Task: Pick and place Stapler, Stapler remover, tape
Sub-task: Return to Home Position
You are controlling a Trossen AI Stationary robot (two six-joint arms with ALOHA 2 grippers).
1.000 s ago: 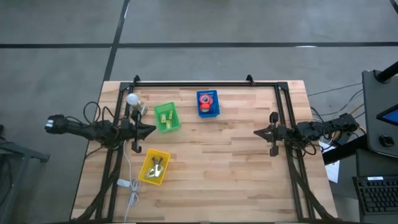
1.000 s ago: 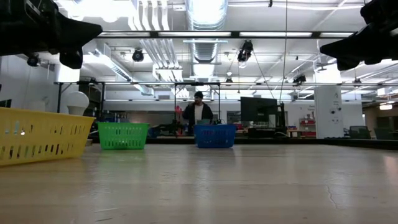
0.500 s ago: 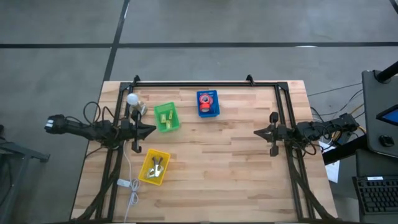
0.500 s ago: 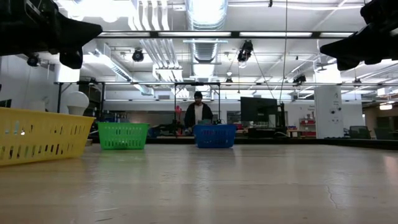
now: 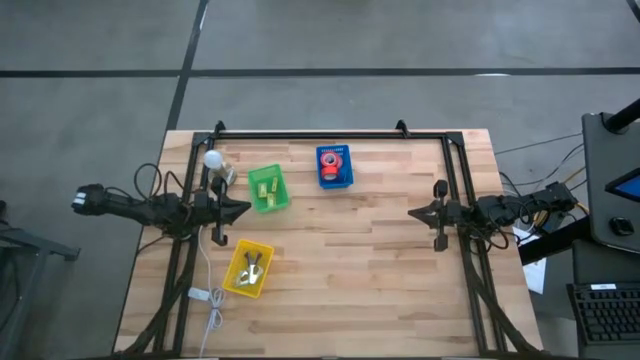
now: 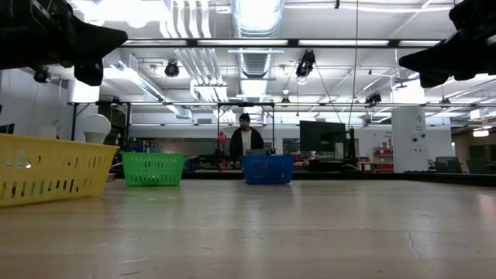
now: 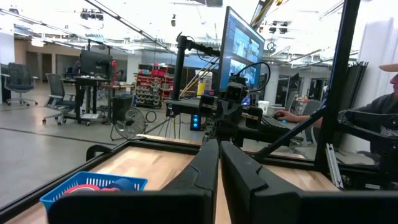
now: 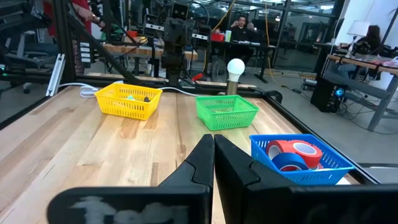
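Small ring-shaped rolls of red tape (image 8: 303,151) and one blue tape roll (image 8: 288,161) lie piled in the blue plastic mesh bin (image 8: 323,169) on the wooden table (image 5: 350,270). Two red rolls show clearly. From above, the top red roll's hole faces upward. There are three bins, counting the green mesh bin (image 5: 267,189) and the yellow mesh bin (image 5: 247,269). The left gripper (image 7: 219,144) and the right gripper (image 8: 213,138) hang at opposite sides of the table, fingers pressed together and empty.

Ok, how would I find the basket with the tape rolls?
Start at the wooden table. Three small baskets sit on it, and the blue bin stands beside the green bin. Only it is blue, with red tape rolls inside.
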